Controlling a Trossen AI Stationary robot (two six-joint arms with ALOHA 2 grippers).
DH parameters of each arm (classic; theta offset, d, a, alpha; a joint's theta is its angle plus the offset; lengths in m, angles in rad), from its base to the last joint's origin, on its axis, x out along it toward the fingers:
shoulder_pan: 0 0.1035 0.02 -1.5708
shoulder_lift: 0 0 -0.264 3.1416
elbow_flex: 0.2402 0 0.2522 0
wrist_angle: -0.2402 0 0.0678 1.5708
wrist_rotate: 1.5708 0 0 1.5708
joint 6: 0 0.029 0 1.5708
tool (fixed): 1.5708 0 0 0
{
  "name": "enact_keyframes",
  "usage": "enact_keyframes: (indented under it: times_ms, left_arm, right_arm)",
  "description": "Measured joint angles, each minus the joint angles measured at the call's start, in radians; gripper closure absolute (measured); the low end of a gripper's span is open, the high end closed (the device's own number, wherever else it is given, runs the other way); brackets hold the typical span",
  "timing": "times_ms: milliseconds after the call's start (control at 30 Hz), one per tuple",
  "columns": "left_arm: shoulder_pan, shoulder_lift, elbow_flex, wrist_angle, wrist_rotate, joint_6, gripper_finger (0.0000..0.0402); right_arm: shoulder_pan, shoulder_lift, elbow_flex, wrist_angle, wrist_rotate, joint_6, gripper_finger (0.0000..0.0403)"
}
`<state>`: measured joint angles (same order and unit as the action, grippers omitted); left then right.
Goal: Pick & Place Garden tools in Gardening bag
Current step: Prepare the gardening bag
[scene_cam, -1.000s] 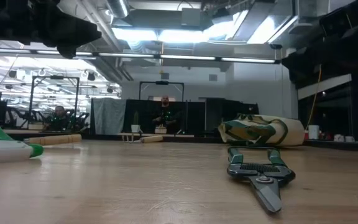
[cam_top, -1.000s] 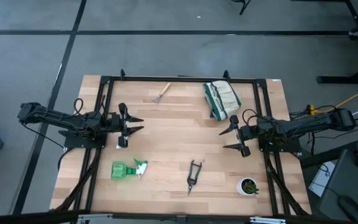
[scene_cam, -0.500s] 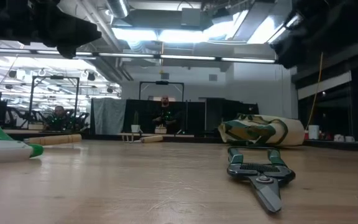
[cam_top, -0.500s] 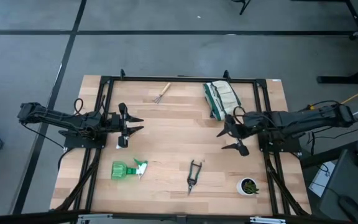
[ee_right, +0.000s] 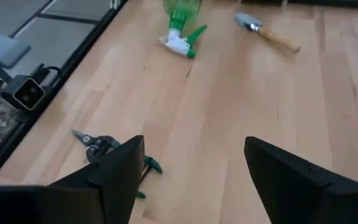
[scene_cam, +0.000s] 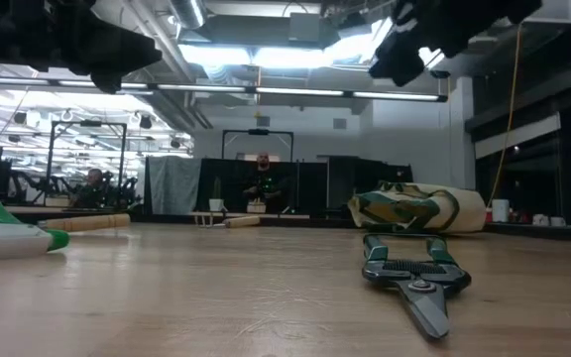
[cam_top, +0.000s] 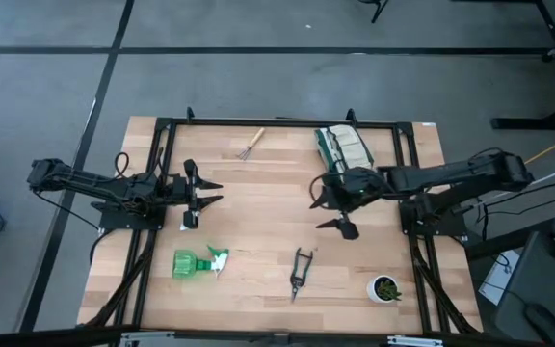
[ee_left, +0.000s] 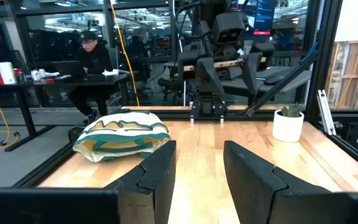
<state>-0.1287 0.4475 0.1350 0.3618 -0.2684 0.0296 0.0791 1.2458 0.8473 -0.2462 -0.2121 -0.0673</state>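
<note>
Above mid-table, the right end effector [cam_top: 329, 204] hangs released, near the pruning shears [cam_top: 300, 271].

Wooden table [cam_top: 258, 231] with rake [cam_top: 250, 145], bag [cam_top: 343, 151], spray bottle [cam_top: 199, 262], shears [cam_top: 300, 272], pot [cam_top: 384, 288].

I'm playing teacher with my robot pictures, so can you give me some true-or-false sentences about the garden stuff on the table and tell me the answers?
1. The green spray bottle lies on its side on the table. True.
2. The pruning shears are already inside the gardening bag. False: they lie on the table, apart from the bag.
3. The right gripper is open and holds nothing. True.
4. The hand rake is held in the left gripper. False: the rake lies on the table, and that gripper holds nothing.
5. The small white pot stands right beside the rake. False: it stands at the opposite corner, nearer the shears.
</note>
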Motion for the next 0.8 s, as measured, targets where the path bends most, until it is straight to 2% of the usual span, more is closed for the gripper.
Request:
enact_keyframes:
  times_ms: [167,467,633,800]
  left_arm:
    - [0.0,0.0,0.0,0.0,0.0,0.0,0.0272]
    - [0.0,0.0,0.0,0.0,0.0,0.0,0.0272]
    - [0.0,0.0,0.0,0.0,0.0,0.0,0.0272]
    - [0.0,0.0,0.0,0.0,0.0,0.0,0.0272]
  right_arm:
    - [-0.031,0.064,0.021,0.005,0.0,0.0,0.0121]
    - [-0.065,0.106,0.027,0.017,0.001,0.0,0.0121]
    - [-0.065,0.113,0.028,0.0,-0.001,0.115,0.0121]
    - [-0.066,0.113,0.029,-0.076,-0.001,0.115,0.0121]
